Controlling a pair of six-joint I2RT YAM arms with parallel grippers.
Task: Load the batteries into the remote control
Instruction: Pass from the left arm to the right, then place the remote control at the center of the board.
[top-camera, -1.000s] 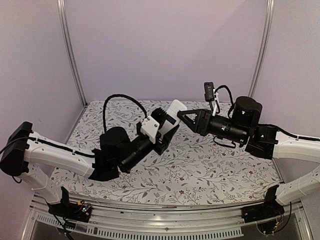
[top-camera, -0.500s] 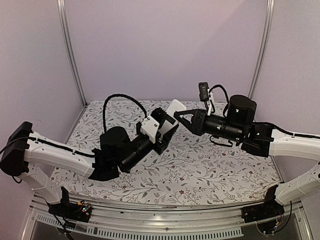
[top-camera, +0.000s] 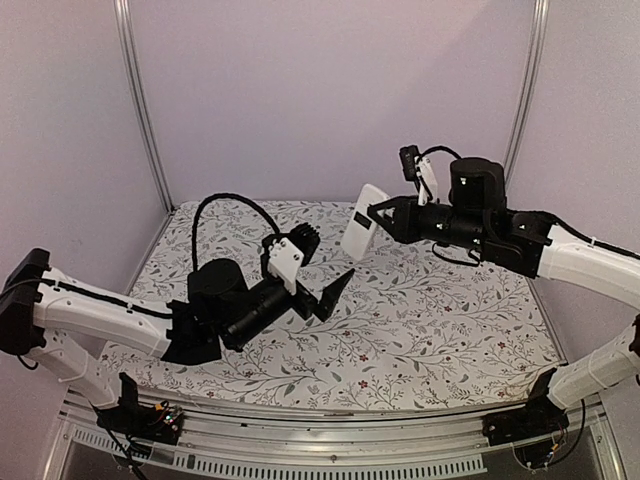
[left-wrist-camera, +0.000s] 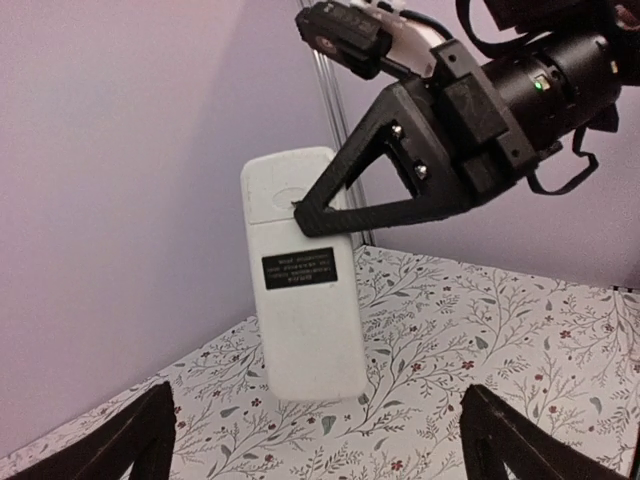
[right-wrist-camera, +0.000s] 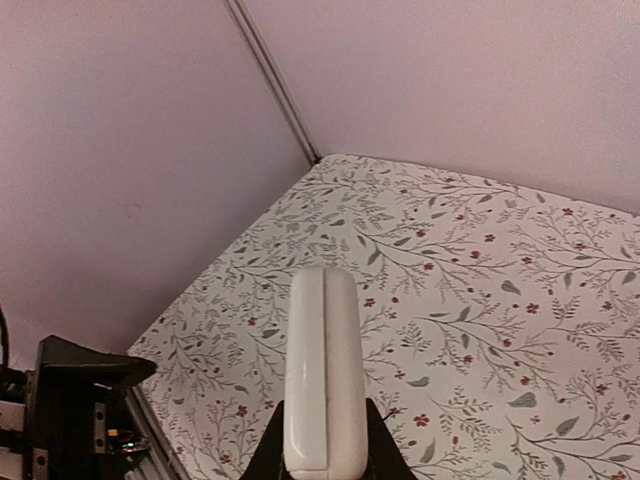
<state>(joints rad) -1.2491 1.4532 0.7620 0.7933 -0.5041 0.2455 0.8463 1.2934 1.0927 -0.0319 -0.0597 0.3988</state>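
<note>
The right gripper (top-camera: 372, 213) was closed on the remote control (top-camera: 362, 224), holding it above the table's (top-camera: 450, 320) far centre (long axis near upright). The left gripper (left-wrist-camera: 320, 445), fully open and empty, sat lower, to its near left. No batteries were in view

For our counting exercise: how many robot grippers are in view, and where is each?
2. The left gripper is open, low over the table near its middle. The right gripper is raised further back, shut on the white remote control.
</note>
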